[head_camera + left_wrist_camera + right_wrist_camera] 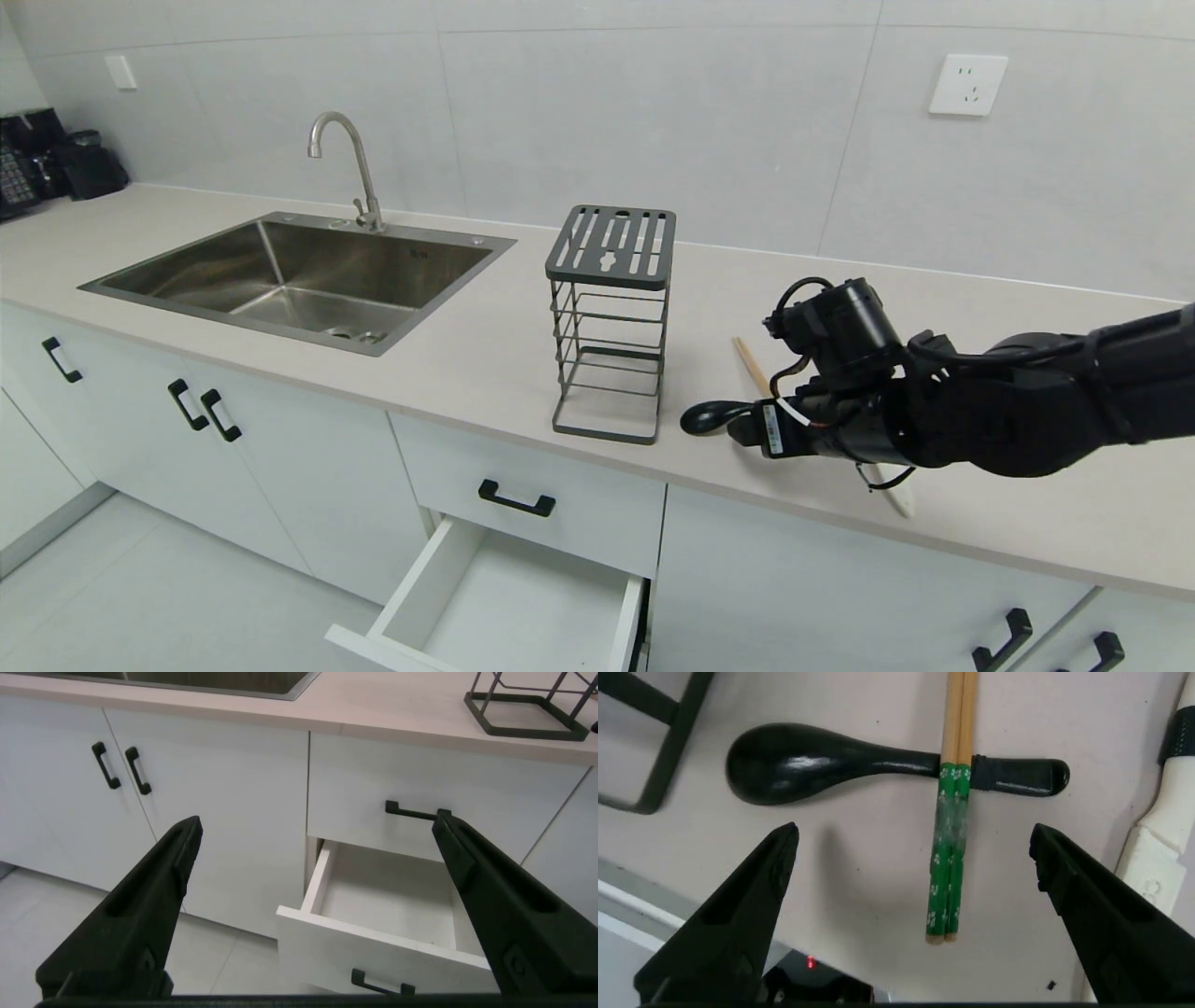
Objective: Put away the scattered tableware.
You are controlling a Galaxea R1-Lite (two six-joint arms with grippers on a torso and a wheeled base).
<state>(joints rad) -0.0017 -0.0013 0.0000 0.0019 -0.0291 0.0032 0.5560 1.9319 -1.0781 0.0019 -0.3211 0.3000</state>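
the black spoon (831,763) lies flat on the desk (878,887) just beyond the right jaws. its handle runs across the gap between them, and its bowl lies toward the jaw on the rack's side. a pair of chopsticks (951,840) lies crosswise over the spoon's handle, touching it. their green-patterned ends point back toward the jaws, about midway between the two. the right jaws stand wide apart and hold nothing; neither tip touches spoon or chopsticks. a white handle (1156,849) lies on the desk just outside the jaw farther from the rack, apart from the spoon's tail. the foot of a dark wire rack (649,747) stands just outside the other jaw, near the spoon's bowl but not touching it.

the left jaws are wide apart too, with nothing between them, and hang off the desk's front edge facing white cabinets. beyond their gap a drawer (392,915) stands pulled open under a shut one with a black handle. a sink (299,280) with a tap (350,163) sits past the rack, well apart from the right jaws.
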